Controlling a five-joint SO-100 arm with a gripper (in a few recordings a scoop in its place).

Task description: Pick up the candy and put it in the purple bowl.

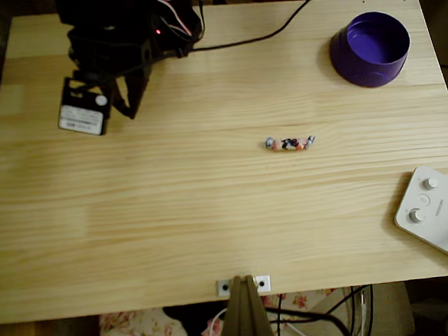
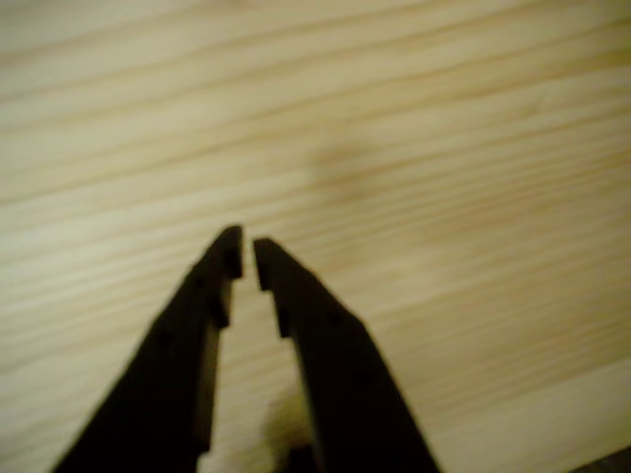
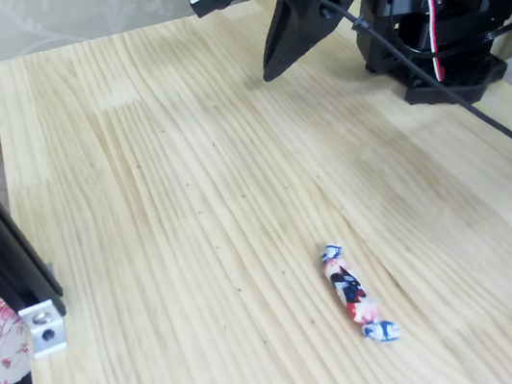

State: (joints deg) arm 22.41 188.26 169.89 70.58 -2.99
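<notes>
The candy (image 1: 290,142) is a small wrapped sweet with twisted ends, lying flat near the middle of the wooden table (image 1: 174,218); in the fixed view the candy (image 3: 356,303) lies in the foreground. The purple bowl (image 1: 371,48) stands upright and empty at the back right. My black gripper (image 1: 124,107) hangs over the back left part of the table, far left of the candy. In the wrist view the gripper (image 2: 246,258) points at bare wood, its fingertips almost touching with nothing between them. From the fixed view the gripper (image 3: 272,71) sits just above the tabletop.
A white device with knobs (image 1: 438,211) lies at the right front edge. The arm's base (image 3: 435,27) and a black cable (image 1: 276,32) occupy the back of the table. A camera post clamp (image 1: 244,286) sits at the front edge.
</notes>
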